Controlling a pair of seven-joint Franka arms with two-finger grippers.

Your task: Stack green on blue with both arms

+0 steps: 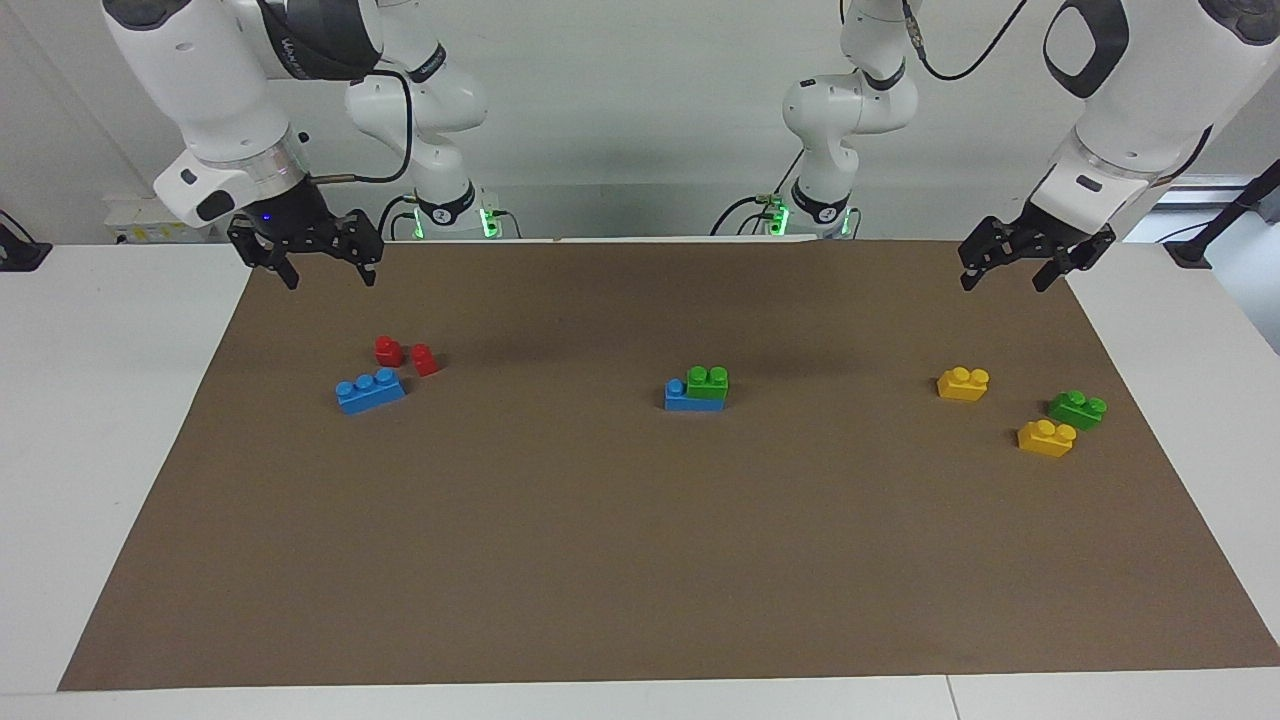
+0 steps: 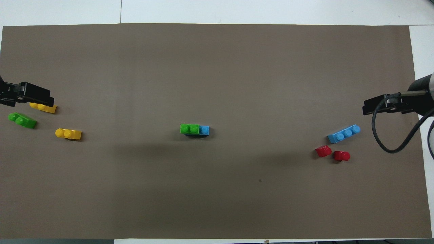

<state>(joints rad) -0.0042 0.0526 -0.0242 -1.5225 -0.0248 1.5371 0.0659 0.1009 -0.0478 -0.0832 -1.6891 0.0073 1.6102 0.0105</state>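
Observation:
A green brick (image 1: 708, 385) sits stacked on one end of a blue brick (image 1: 680, 400) at the middle of the brown mat; one blue stud stays uncovered. The pair also shows in the overhead view, green (image 2: 189, 128) on blue (image 2: 204, 130). A second blue brick (image 1: 370, 390) lies alone toward the right arm's end. A second green brick (image 1: 1077, 409) lies toward the left arm's end. My right gripper (image 1: 330, 275) is open and empty, raised over its end of the mat. My left gripper (image 1: 1005, 280) is open and empty, raised over its end.
Two red bricks (image 1: 388, 350) (image 1: 426, 359) lie just nearer to the robots than the lone blue brick. Two yellow bricks (image 1: 963, 383) (image 1: 1046, 438) lie beside the lone green brick. The brown mat (image 1: 640, 560) covers a white table.

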